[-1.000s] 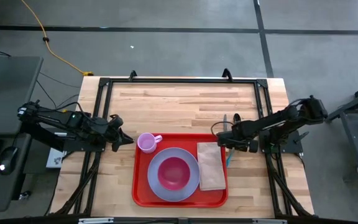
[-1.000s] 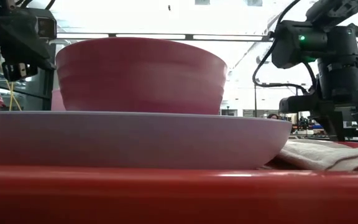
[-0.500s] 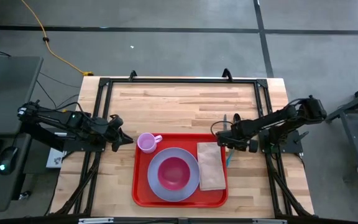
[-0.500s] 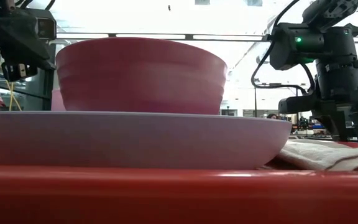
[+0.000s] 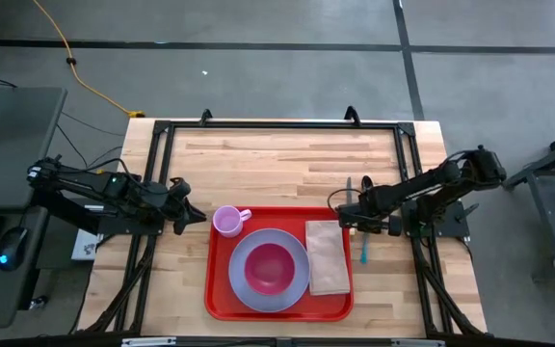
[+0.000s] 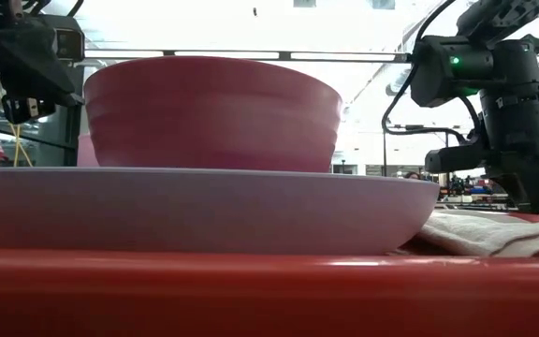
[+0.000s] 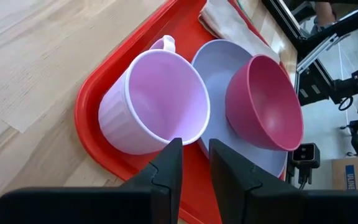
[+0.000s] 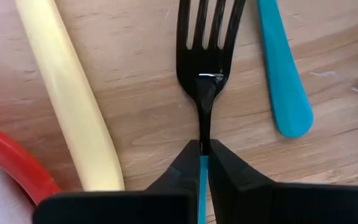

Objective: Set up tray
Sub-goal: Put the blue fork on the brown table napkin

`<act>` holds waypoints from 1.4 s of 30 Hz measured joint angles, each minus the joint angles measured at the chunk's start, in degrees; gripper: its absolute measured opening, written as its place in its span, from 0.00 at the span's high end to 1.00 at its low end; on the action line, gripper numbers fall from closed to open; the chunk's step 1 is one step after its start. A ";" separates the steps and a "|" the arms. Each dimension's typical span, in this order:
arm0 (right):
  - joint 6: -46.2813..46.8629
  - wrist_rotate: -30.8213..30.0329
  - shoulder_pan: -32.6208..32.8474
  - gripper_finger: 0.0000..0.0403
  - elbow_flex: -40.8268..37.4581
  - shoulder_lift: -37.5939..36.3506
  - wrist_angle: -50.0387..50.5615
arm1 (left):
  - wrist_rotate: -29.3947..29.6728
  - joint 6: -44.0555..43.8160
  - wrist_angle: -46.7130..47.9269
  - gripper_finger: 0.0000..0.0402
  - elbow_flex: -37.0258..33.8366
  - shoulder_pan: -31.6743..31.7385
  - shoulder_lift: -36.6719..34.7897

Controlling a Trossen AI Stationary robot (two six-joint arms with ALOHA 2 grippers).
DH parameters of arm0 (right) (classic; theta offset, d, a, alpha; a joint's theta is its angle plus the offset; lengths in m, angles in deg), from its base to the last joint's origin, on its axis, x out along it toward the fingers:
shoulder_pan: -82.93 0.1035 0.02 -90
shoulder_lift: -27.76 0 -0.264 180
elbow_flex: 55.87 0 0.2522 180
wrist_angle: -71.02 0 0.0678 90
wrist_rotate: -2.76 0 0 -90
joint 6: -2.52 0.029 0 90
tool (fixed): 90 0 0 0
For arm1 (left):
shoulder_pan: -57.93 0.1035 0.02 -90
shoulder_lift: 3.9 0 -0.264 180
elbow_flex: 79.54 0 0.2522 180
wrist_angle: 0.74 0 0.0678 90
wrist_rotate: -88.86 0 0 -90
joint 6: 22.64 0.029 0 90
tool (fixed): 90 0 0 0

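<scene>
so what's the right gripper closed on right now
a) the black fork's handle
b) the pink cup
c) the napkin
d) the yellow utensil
a: in the right wrist view the right gripper has its fingers pinched shut around the thin handle of the black fork, while the yellow utensil lies untouched beside it on the wood.

The right gripper [image 8: 203, 163], partly open a second ago beside the large flat red plastic tray [image 5: 218, 289], has drawn its jaws together around the thin handle of a black plastic fork [image 8: 207, 59] lying on the wooden counter [image 5: 277, 159]. In the high view a slim teal plastic utensil [image 5: 362, 250], earlier tucked partly under that gripper, now lies more exposed on the counter just right of the tray.
</scene>
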 joint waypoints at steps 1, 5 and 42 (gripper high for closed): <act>0.03 0.06 -0.01 0.99 0.00 0.00 -0.05 | 0.00 0.00 0.00 0.72 0.00 0.01 0.00; 0.11 0.17 0.01 0.99 0.00 0.00 -0.58 | 0.02 0.01 0.00 0.72 0.00 0.00 0.00; -5.75 -3.41 0.03 1.00 18.81 0.04 17.10 | 0.07 0.02 0.08 0.72 0.00 0.00 0.00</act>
